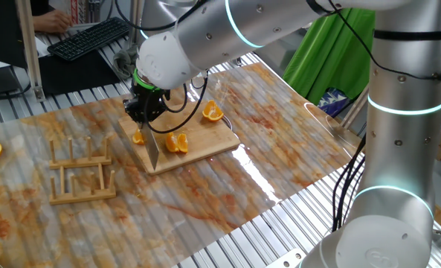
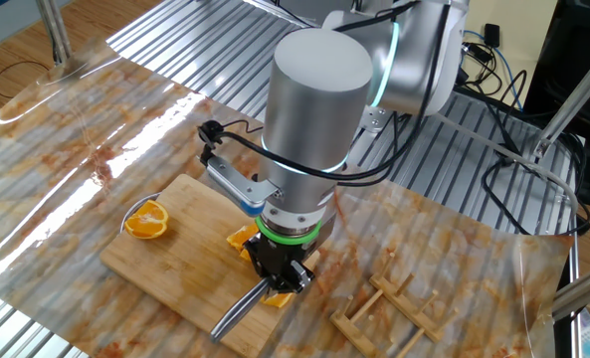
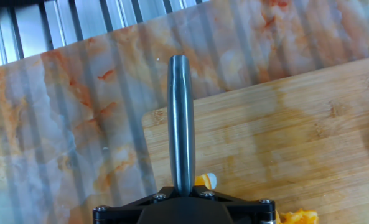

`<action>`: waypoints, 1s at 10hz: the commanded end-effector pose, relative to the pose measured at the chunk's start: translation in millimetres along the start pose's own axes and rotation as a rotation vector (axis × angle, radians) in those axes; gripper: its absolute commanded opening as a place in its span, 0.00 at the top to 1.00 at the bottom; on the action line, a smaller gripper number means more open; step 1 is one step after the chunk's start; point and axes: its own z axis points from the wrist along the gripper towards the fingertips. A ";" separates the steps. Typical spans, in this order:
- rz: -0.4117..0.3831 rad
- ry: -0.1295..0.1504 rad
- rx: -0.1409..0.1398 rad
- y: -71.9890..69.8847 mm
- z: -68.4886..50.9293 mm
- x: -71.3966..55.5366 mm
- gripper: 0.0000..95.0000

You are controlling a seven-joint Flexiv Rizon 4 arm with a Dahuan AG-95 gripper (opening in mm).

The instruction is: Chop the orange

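Orange (image 1: 177, 142) in thin bright wedges on the pale wooden board (image 1: 213, 141), claw (image 1: 147, 112) clenched on a smooth steel knife (image 1: 152, 149), slatted wooden rack (image 1: 81, 173) nearby, marbled glossy desk (image 1: 279, 141).

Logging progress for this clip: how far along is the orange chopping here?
Partly done. Cut orange pieces already lie on the wooden board, with a smaller piece on the other side of the blade. In hand: the tool is shut on the knife, blade down on the board between them. All the orange on the board looks cut; whether more cuts follow is unclear.
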 end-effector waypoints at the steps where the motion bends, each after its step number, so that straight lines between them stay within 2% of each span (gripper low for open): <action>1: 0.005 -0.014 0.000 1.4 3.4 0.5 1.00; 4: 0.010 -0.038 0.006 4.4 10.0 5.3 1.00; 8: 0.010 -0.053 0.009 4.0 16.0 4.5 1.00; 10: 0.011 -0.070 0.006 2.4 23.2 5.1 1.00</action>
